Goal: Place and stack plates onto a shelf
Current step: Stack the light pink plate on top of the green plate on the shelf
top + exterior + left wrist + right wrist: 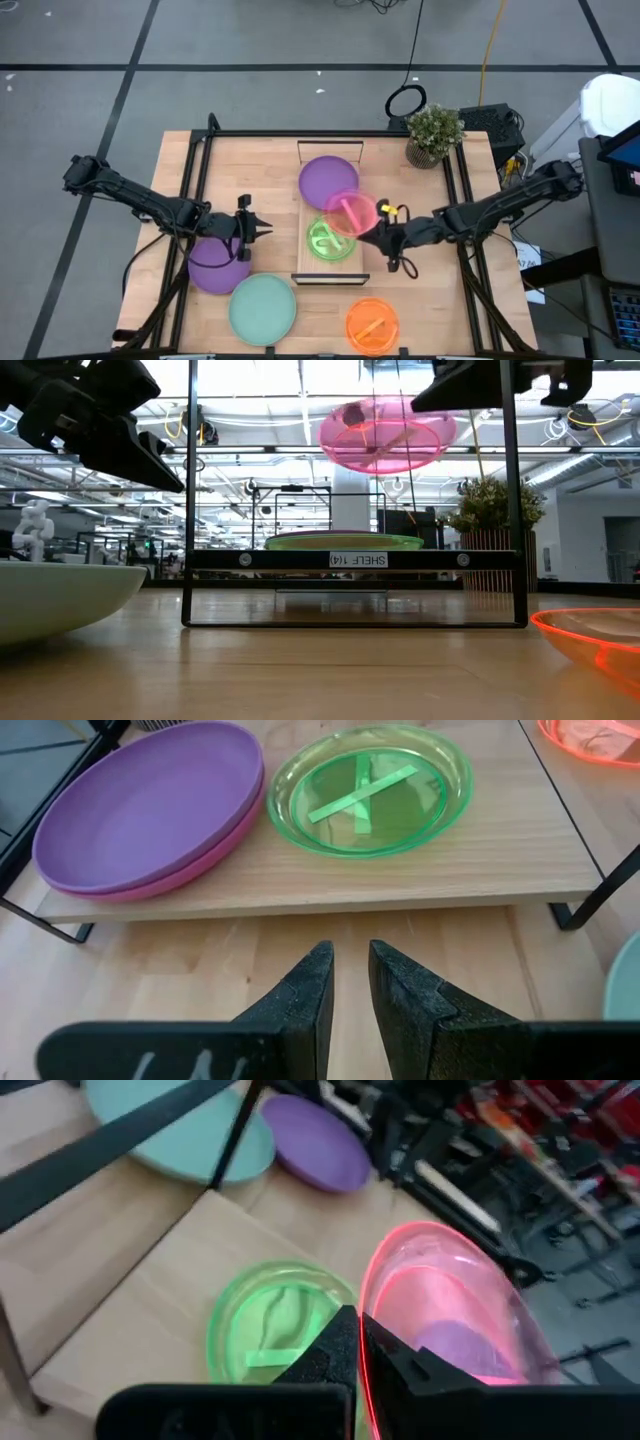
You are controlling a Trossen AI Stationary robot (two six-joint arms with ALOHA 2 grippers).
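The shelf (311,268) stands mid-table. On it a purple plate (325,180) sits on a magenta one (150,885), with a lime-green plate (325,243) beside them. My right gripper (378,232) is shut on a translucent red-pink plate (348,213), held in the air above the shelf (350,560), over the gap between those plates. My left gripper (258,230) hovers left of the shelf with fingers slightly apart and holds nothing. Below it a second purple plate (215,268) lies on the table. My right gripper (356,1342) pinches the red-pink plate by its rim (370,1285) on the side toward the table's right edge, one finger on each face. The fingers come roughly level from the right. The plate (385,435) is lifted clear above the shelf and tilted.
A mint-green plate (262,308) and an orange plate (372,325) lie near the table's near edge. A potted plant (433,135) stands at the far right corner. Black frame rails (195,180) run along the table's sides.
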